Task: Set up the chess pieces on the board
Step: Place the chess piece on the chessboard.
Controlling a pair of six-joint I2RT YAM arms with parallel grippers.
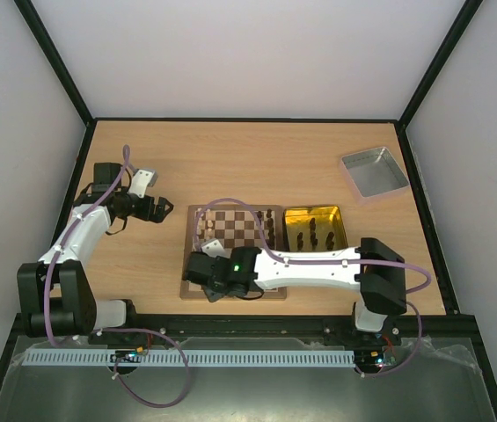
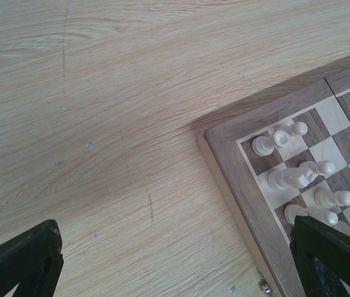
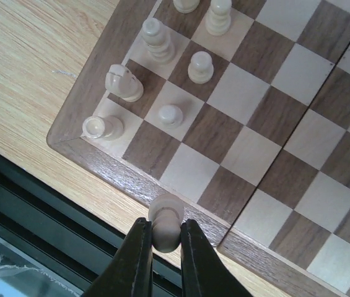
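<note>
Right wrist: eight cream chess pieces (image 3: pixel 199 67)

Top cam looks down from above and behind the arms (image 1: pixel 310 266), far enough to take the whole table (image 1: pixel 230 158) w/ the board (image 1: pixel 235 227). Left wrist cam is close, faces down at table plus one board corner; right wrist cam is close over another corner. All 3 views share the board's side w/ cream pieces (image 3: pixel 157 38).

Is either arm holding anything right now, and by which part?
The right gripper holds a cream pawn, fingers pinching its sides just below the rounded top. The left gripper is open, holding nothing.
</note>
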